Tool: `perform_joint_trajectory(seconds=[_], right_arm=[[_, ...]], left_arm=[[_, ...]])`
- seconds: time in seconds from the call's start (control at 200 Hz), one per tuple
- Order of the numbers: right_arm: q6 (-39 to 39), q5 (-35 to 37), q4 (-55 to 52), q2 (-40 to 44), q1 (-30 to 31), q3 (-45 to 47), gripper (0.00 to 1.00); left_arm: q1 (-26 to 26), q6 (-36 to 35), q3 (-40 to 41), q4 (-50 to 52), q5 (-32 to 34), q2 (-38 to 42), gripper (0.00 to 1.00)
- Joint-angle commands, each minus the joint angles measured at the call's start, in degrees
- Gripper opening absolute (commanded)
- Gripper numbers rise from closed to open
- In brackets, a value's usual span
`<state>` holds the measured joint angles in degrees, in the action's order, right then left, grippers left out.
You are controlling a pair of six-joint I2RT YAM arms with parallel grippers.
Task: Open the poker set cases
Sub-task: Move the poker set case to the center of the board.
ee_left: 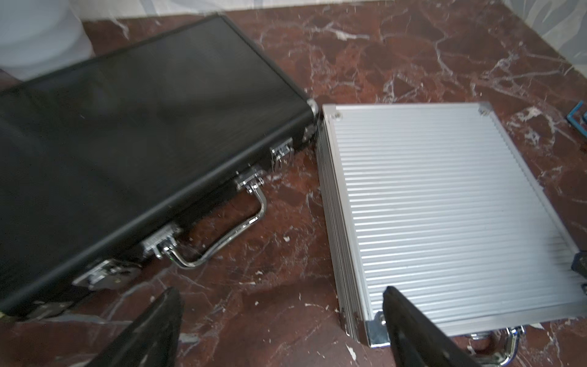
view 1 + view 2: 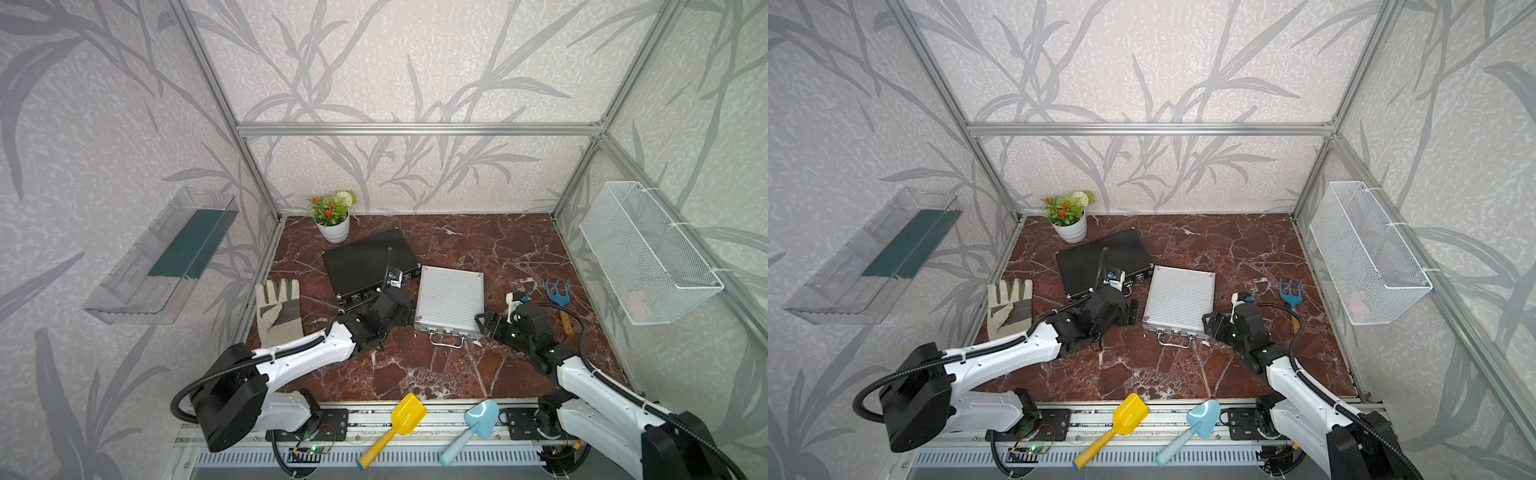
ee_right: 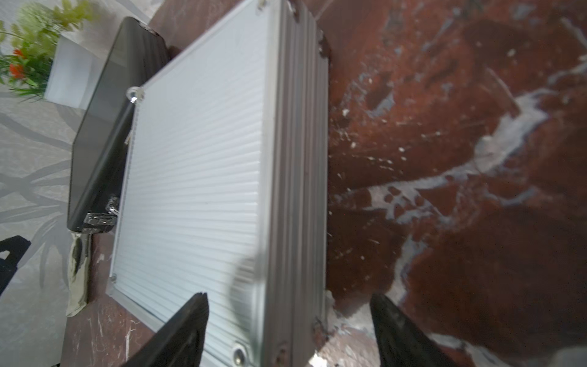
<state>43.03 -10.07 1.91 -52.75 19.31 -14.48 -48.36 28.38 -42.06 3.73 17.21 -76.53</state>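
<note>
Yellow shovel point(image 2: 395, 428) and blue trowel point(image 2: 473, 428) lie on the front rail, closest in both top views, not part of the job; past them the desk point(image 2: 415, 374) carries both cases. Silver case point(image 2: 451, 301) lies flat, lid down, handle point(image 2: 446, 341) and latches point(image 2: 448, 331) facing me. Black case point(image 2: 368, 266) sits behind and to its left, also flat and shut, one corner just beside the silver one's far corner; its latches point(image 1: 281, 151) look fastened, though blurred.

My left end effector point(image 1: 279, 297) is open and holds nothing; one finger is over bare desk between the cases, the other over the silver case's near corner. My right end effector point(image 3: 289, 298) is open too and empty; its fingers straddle the silver case's side wall near the front corner, not pinching it as far as I can tell.

Step, my guess: approach to the silver case, nothing unlatched, task barely begun. The next move needs a fingertip under each latch on the front edge to flip it, then one arm steadying the base while the other raises the lid; same again on the black case.

Containers: both cases are shut, so contents are hidden; clear bin point(image 2: 166, 257) on the left wall has a green strip in it; wire basket point(image 2: 648, 257) on the right wall holds something pale pink, can't tell what; white pot point(image 2: 334, 230) holds flowers. Glove point(image 2: 278, 309) and rake point(image 2: 559, 293) lie loose on the desk.
</note>
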Motion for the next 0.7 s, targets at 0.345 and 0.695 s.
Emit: perform_joint_trajectory(seconds=[0.345,0.695], right_arm=[[4.3,-9.1,6.3,-9.2,0.9,0.0,0.57],[10.4,-13.9,27.8,-23.8,-3.5,0.8,0.30]], left_arm=[[0.5,4.6,-5.4,-8.3,-31.4,-16.5,0.81],[2.7,5.9,-17.5,-11.4,-40.3,-29.1,0.42]])
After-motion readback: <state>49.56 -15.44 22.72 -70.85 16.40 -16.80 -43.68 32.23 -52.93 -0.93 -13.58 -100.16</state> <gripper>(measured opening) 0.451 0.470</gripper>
